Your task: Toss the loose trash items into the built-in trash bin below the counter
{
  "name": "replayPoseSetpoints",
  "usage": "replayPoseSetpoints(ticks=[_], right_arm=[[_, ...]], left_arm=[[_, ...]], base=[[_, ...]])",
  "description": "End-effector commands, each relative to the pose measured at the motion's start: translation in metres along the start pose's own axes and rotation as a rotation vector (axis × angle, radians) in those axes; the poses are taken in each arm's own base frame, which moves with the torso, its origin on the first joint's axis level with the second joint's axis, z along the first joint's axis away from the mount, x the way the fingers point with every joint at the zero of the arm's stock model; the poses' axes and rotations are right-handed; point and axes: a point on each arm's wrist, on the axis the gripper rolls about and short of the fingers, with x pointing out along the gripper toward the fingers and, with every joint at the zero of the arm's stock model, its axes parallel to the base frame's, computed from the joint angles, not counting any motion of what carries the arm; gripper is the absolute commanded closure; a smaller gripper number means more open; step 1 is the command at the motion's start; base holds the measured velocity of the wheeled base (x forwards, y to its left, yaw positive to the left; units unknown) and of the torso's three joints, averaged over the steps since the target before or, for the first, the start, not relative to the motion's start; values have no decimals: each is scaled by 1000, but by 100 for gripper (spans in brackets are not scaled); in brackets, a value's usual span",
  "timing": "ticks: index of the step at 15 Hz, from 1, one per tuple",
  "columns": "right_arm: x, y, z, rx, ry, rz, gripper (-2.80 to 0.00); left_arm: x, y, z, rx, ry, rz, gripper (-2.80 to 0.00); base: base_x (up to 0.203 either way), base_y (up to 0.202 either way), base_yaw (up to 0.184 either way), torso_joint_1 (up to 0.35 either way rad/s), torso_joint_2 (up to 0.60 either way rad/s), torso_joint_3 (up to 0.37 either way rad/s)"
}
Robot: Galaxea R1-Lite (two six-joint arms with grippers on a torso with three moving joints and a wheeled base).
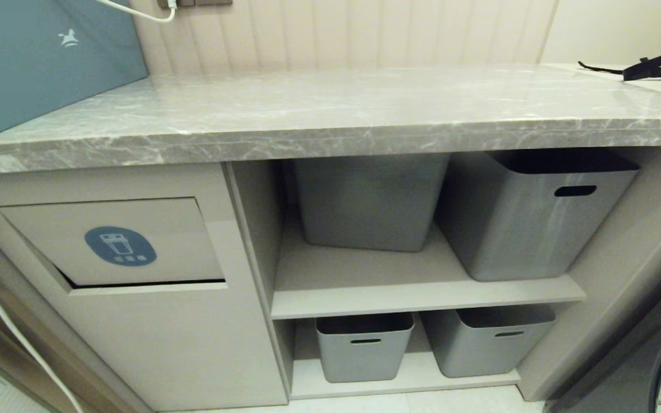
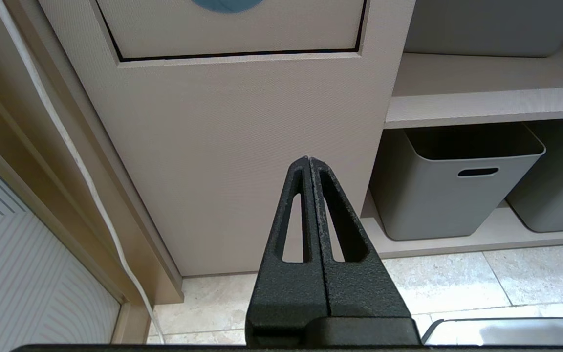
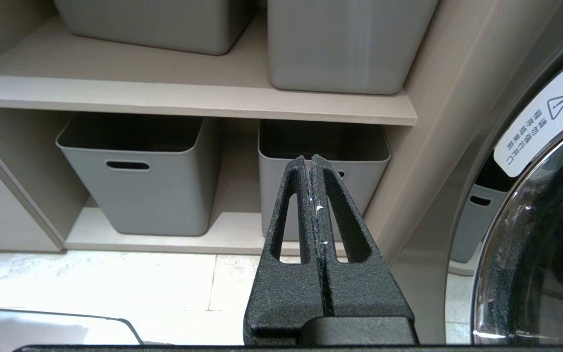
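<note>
The beige trash bin (image 1: pixel 118 244), its flap showing a blue oval sticker, is sitting under the tabletop (image 1: pixel 330 115). Both end effectors, left (image 2: pixel 309 160) and right (image 3: pixel 309 159), are hanging pressed together, holding nothing.

Trash bin (image 1: pixel 115 244) left of tubs (image 1: pixel 528 215)

The worktop (image 1: pixel 330 115) is polished grey marble, the tubs (image 1: pixel 537 218) smooth matt plastic, the built-in trash bin (image 1: pixel 118 244) front matt beige laminate.
</note>
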Motion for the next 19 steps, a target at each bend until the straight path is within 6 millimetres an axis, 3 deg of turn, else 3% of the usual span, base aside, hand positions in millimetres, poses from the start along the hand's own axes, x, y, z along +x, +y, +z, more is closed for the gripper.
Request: replayPoseSetpoints(ticks=[1, 19], right_arm=[[0, 0, 0, 2, 1, 1, 0], [0, 0, 0, 5, 0, -1, 0]], left_arm=[[0, 0, 0, 1, -1, 0, 0], [0, 0, 0, 16, 0, -5, 0]], base=[[0, 0, 0, 0, 0, 0], [0, 0, 0, 0, 0, 0]])
